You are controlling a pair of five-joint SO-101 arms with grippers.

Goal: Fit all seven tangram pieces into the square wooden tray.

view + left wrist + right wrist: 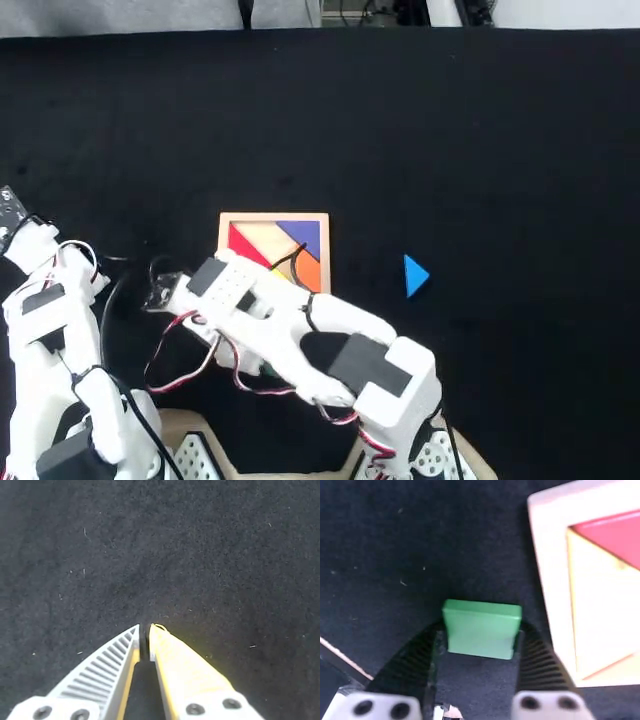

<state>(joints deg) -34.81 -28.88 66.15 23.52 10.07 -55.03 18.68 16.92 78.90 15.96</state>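
left hand pinched together; right hand clamped on green piece, arm stretched forward-left

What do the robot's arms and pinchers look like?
The left arm and right arm are chunky white plastic with black motor blocks and looping red, black and white wires. The left gripper has one white ribbed finger and one yellow one. The right gripper has black ribbed fingers.

The counter wears matt black cloth, fuzzy and lint-flecked. Between ribbed black plastic fingers sits a smooth, matt green piece. Beside them is a tray of pale, smooth wood.
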